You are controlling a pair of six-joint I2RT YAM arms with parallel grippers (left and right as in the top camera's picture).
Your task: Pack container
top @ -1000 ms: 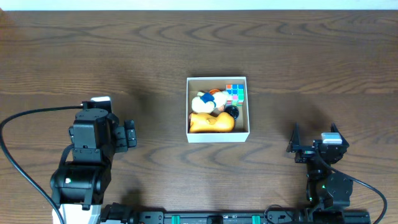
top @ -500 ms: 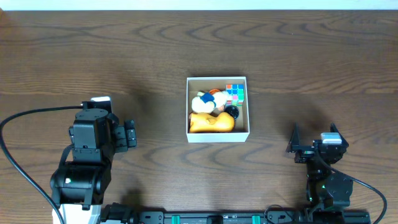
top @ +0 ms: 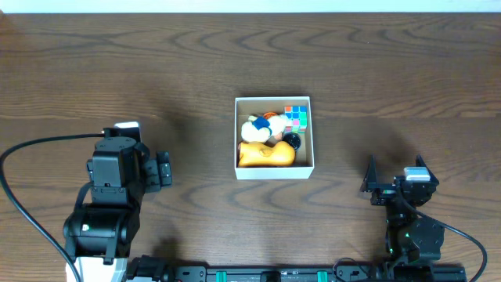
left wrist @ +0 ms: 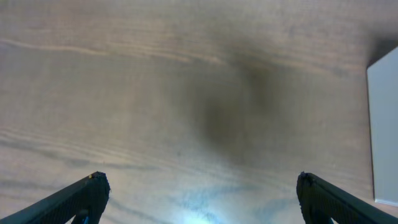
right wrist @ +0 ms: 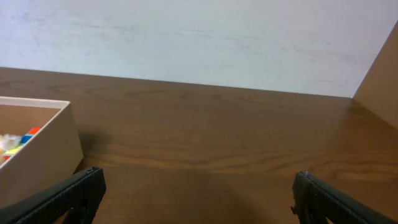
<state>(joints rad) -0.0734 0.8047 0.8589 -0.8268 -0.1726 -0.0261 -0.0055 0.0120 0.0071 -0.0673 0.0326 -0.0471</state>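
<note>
Currently the square white-walled cardboard container point(top: 274, 171) is sitting between the arms, slightly nearer the right gripper point(right wrist: 198, 183) than the left gripper point(left wrist: 202, 182), both hanging spread and empty

Left wrist view: worktop point(left wrist: 155, 93) soft-focus, container point(left wrist: 387, 124) cut by right edge, just one white wall. Right wrist view: container cut at left edge, wall hides most contents. Overhead: toys point(top: 274, 129) overlap, black item point(top: 291, 141) partly under yellow toy point(top: 266, 154), too small to identify. Left arm point(top: 102, 227) and right arm point(top: 411, 235) cropped at bottom.
</note>
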